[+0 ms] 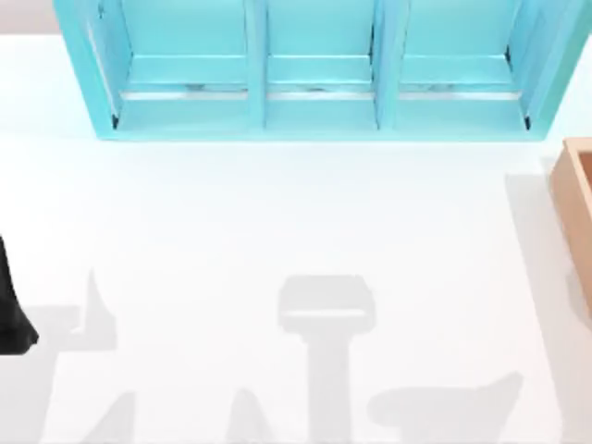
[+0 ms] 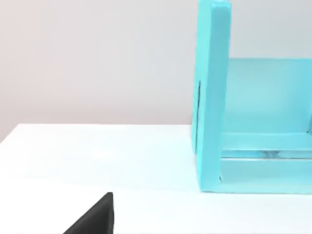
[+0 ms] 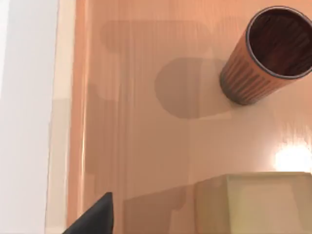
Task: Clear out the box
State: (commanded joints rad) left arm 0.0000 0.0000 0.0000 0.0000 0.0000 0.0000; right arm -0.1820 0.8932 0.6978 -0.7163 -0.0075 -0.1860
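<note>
Box: the box (image 1: 575, 199) sits at the counter's (image 1: 277, 231) right edge, cut off by the top view; its rim and orange-brown floor (image 3: 146, 146) show in the right wrist view.
Contents: a ribbed brown cup (image 3: 268, 53) stands upright on the box floor, mouth up; a pale yellowish block (image 3: 258, 202) lies near it, apart from the cup.
Right gripper: the right gripper (image 3: 95, 217) hangs over the box interior, looking down into it – I see a single dark tip, so I cannot tell how the jaws stand.
Left arm: parked at the counter's left edge (image 1: 11, 305); the left gripper (image 2: 95, 217) shows one dark tip and its jaws cannot be read either.
Shelf: the turquoise shelf (image 1: 314, 74) stands at the far side of the counter, well apart from the box.
Step in hand, by my judgement: choosing and approaching the first item to lift out.
Method: I would centre over the cup, jaws wide, and descend straight – one finger inside the rim, one outside, or both across the body.
Caution: keep clear of the box wall and the block on the way down; lift vertically until the cup clears the rim before I traverse.
</note>
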